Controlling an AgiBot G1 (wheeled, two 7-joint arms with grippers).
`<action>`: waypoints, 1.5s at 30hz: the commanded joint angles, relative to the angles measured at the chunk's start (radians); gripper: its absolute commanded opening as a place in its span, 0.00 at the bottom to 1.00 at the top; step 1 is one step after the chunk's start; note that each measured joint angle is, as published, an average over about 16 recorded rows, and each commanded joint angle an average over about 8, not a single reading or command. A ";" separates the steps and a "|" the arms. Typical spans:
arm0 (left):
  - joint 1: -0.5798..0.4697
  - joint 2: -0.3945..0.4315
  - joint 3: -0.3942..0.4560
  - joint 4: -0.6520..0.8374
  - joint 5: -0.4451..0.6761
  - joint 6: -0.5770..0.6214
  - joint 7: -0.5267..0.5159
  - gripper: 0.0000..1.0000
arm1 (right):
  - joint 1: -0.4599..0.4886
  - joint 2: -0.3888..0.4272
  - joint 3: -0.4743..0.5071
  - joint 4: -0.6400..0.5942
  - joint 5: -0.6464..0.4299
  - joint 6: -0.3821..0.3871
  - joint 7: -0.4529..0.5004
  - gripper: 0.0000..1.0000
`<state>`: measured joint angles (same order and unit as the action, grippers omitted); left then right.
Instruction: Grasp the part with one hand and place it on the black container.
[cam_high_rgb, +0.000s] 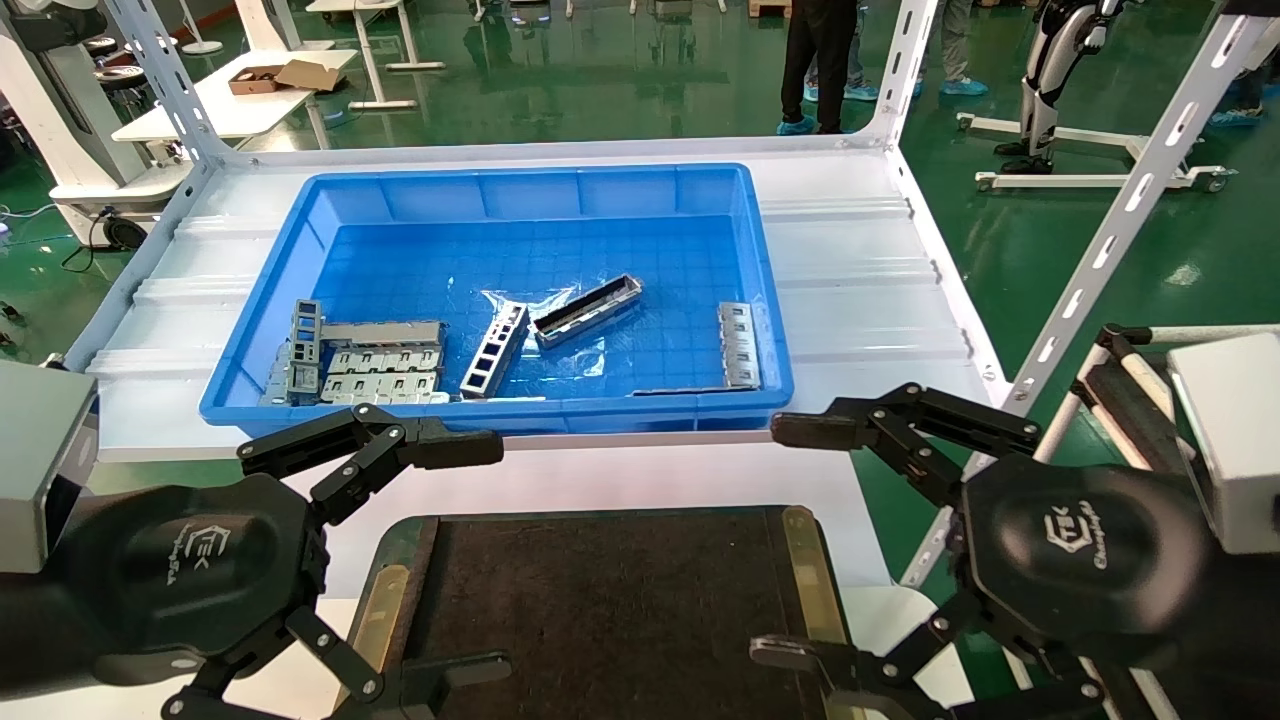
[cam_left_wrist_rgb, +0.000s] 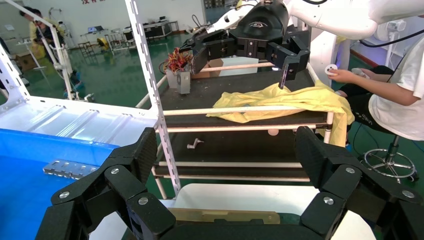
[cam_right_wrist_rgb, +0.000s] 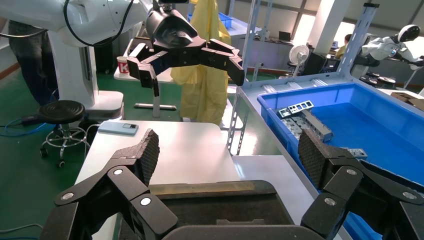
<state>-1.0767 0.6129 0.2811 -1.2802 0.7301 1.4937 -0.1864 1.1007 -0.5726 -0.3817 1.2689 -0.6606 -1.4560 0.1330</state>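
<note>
The part is a slim grey channel strip with a dark inside. It lies at an angle on the floor of the blue bin, near the middle. The black container lies flat on the table in front of the bin, with brass strips on its short sides. It also shows in the right wrist view. My left gripper is open and empty above the container's left end. My right gripper is open and empty above its right end. Both are well short of the bin.
In the bin a ladder-like strip lies just left of the part, flat slotted plates at the front left, and another plate at the right wall. White rack uprights stand at the right. A cart with a yellow cloth is beyond.
</note>
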 joint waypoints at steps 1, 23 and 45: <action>0.000 0.000 0.000 0.000 0.000 0.000 0.000 1.00 | 0.000 0.000 0.000 0.000 0.000 0.000 0.000 1.00; 0.000 0.000 0.000 0.000 0.000 0.000 0.000 1.00 | 0.000 0.000 0.000 0.000 0.000 0.000 0.000 1.00; -0.084 0.069 0.034 0.010 0.162 -0.194 -0.013 1.00 | 0.000 0.000 0.000 0.000 0.000 0.000 0.000 1.00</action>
<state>-1.1695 0.6908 0.3214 -1.2579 0.8988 1.3011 -0.2027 1.1010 -0.5726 -0.3819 1.2685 -0.6605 -1.4562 0.1328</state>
